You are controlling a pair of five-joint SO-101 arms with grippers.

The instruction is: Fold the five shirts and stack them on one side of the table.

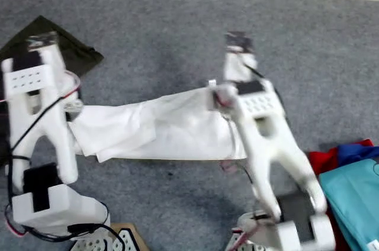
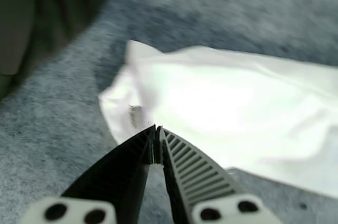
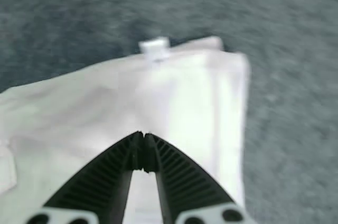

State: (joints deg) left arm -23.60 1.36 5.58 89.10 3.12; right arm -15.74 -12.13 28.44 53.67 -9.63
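Stretching left to right, white shirt (image 1: 160, 129)

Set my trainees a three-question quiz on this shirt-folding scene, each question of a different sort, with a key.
1. True or false: the white shirt already lies on the pile of red, blue and teal shirts.
2. Which shirt lies at the far left of the grey table in the high view? A) a teal shirt B) the dark shirt C) a red shirt
3. Fill in: the left tool and the right tool both hang over the white shirt with jaws ____.

Key: 1 false; 2 B; 3 shut.
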